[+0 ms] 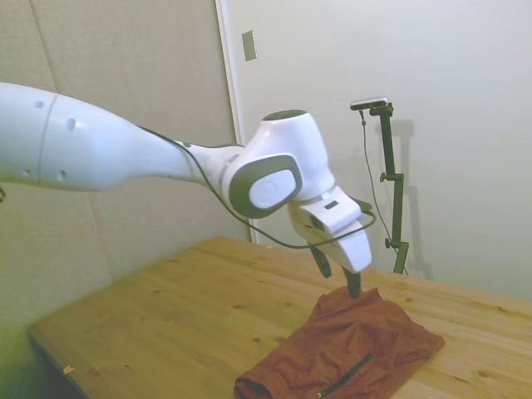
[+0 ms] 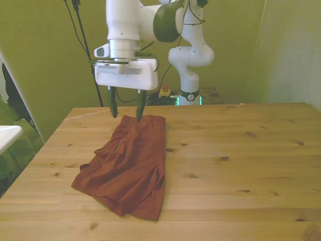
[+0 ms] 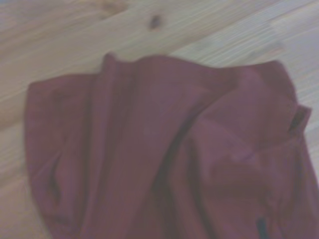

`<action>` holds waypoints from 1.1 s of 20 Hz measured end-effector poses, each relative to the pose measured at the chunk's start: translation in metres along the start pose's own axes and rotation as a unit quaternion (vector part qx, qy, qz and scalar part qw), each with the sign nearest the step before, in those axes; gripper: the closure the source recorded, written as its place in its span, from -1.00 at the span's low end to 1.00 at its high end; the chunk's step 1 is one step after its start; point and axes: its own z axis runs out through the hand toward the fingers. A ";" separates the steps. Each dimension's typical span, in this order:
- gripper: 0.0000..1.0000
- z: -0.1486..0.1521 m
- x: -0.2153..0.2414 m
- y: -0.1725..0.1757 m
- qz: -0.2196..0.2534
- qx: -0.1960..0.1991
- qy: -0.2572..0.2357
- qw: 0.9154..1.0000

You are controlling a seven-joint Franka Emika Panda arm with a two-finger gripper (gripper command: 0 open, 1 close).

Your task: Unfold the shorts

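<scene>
1. The gripper hangs with its two dark fingers spread apart, nothing between them, poised right over the far edge of the shorts.
2. In the front view both finger tips are well above the fabric's far edge; the side view agrees, with a tip above the hem. There is no contact.
3. The shorts lie folded and rumpled on the wooden table, toward the front view's left, the bundle running from the far edge down toward the near side.
4. Handling, as I judge it: light, limp cloth with no stiffness; it will drape and drag rather than slide as a block, and layers may cling together.
5. Best hold, I'd say: pinch a single top layer at the far hem or a corner, not the whole stack.
6. A dark zipper line shows near the side view's low edge.
7. Writing or brands: none readable on cloth or arm.
</scene>
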 end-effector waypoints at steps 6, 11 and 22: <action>-1.00 0.039 0.058 0.011 0.058 -0.011 0.001 0.998; -1.00 0.077 0.066 0.014 0.078 -0.019 -0.009 0.997; -1.00 0.122 0.061 0.028 0.111 0.011 -0.026 0.993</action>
